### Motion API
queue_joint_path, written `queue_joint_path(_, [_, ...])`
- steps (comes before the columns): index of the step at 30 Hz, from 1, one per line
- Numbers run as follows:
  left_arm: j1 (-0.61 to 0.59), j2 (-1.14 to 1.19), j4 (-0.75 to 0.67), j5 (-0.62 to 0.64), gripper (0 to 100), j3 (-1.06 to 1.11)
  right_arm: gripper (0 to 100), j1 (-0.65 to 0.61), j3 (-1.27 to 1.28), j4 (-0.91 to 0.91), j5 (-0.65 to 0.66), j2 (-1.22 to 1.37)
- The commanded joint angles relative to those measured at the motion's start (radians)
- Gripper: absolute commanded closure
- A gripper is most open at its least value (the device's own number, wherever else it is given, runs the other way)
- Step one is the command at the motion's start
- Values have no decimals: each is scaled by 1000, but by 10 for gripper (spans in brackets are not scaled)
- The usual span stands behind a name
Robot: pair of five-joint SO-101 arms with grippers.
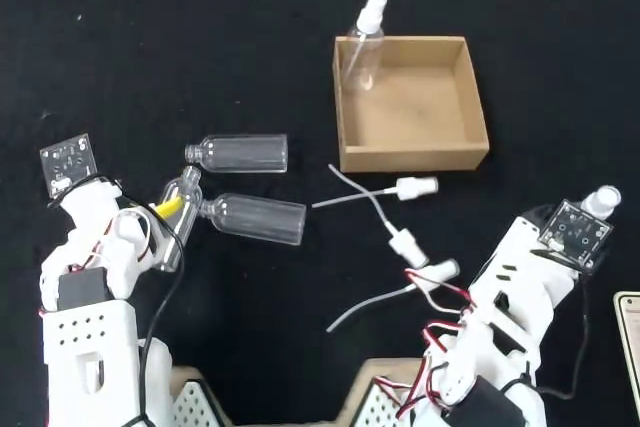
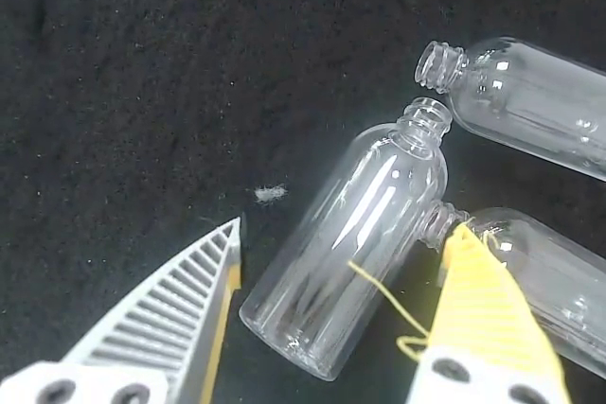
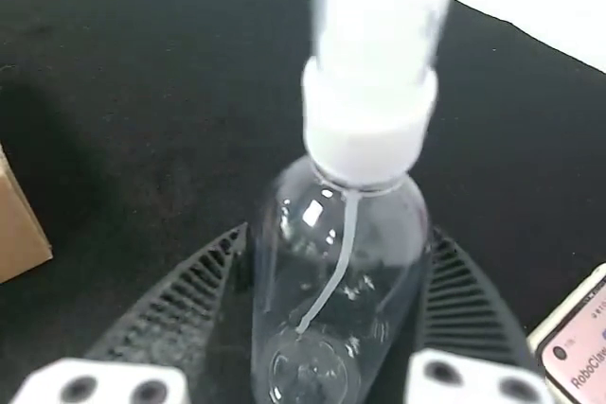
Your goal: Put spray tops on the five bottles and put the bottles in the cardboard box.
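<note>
Opening around a capped bottle [image 3: 336, 234], the right gripper [image 3: 341, 262] sits apart from the box [image 1: 412, 157]; boxing it seems the step in hand, needing a lift over the wall. The left gripper [image 2: 347, 229] gapes around a bare bottle [image 2: 350, 262] lying on its side.

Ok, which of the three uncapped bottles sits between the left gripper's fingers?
The bottle lying nearest the left arm's base, straddled by the open left gripper. The other two bottles lie beyond its neck, outside the fingers.
</note>
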Motion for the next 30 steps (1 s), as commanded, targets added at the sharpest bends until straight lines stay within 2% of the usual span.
queue_joint_path(1, [-8, -11, -20, 6, 675, 1, 651, -40, -10, 5, 9, -36])
queue_joint_path(30, [-2, -11, -20, 6, 675, 1, 635, -38, -47, 11, 9, -38])
